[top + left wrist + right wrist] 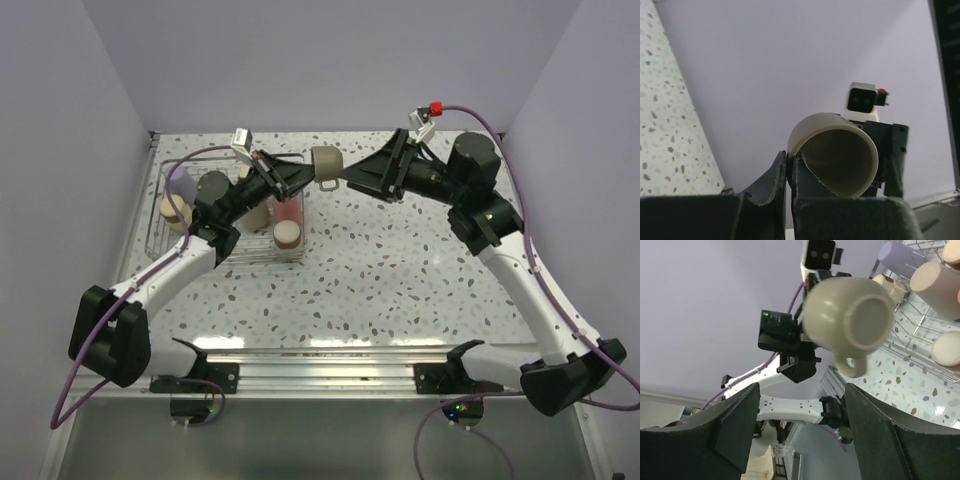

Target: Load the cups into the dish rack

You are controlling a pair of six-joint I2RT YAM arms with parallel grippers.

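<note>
My left gripper (308, 176) is shut on the rim of the small olive-tan mug (325, 164) and holds it in the air just right of the dish rack (165, 232). In the left wrist view the fingers (777, 175) pinch the mug's wall (835, 155), its mouth facing the camera. My right gripper (346, 181) is open and empty, right beside the mug's base. In the right wrist view the mug (847, 320) hangs above the spread fingers (735, 430). A lavender cup (183, 182), a beige cup (175, 210) and a pink-red cup (290, 210) sit in the rack.
The wire rack (922, 320) stands at the table's far left against the wall, with cups (940, 282) lying in it. The speckled tabletop (400, 260) stretches right of it. Walls close in on the left, right and back.
</note>
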